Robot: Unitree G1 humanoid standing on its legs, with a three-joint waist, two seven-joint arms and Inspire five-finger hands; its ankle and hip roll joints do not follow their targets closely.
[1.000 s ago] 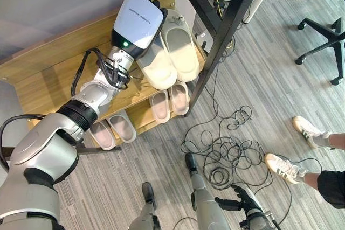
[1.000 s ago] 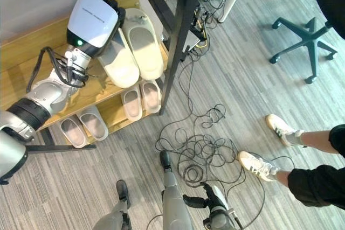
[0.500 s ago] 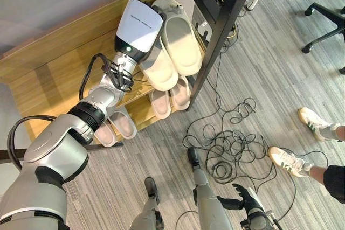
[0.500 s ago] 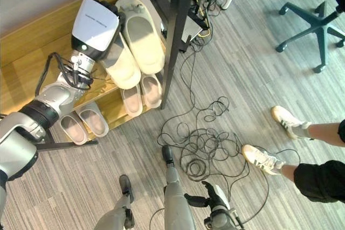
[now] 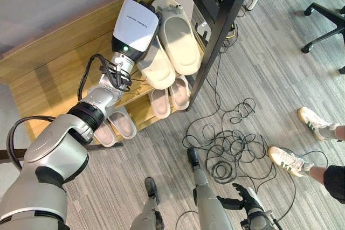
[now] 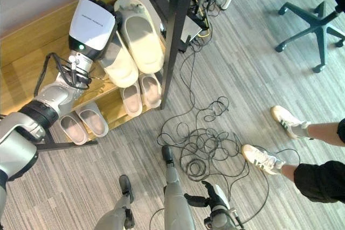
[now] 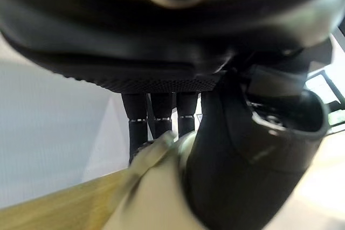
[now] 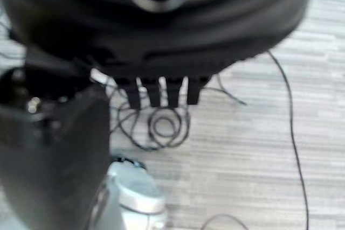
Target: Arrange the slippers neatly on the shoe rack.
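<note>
The wooden shoe rack point(image 5: 59, 74) holds six slippers: two large cream slippers point(image 5: 180, 44) side by side on the top shelf, two small pink slippers point(image 5: 170, 99) below them, and two more pink slippers point(image 5: 114, 127) at the other end of the lower shelf. The left hand point(image 5: 141, 5) lies over the large slipper farther from the black post point(image 5: 218, 30), fingers point(image 7: 159, 114) curled around its edge, thumb beside it. The right hand point(image 5: 243, 197) hangs loose over the floor, holding nothing; a person's two white sneakers point(image 5: 291, 161) stand beyond tangled cables point(image 5: 226, 149).
</note>
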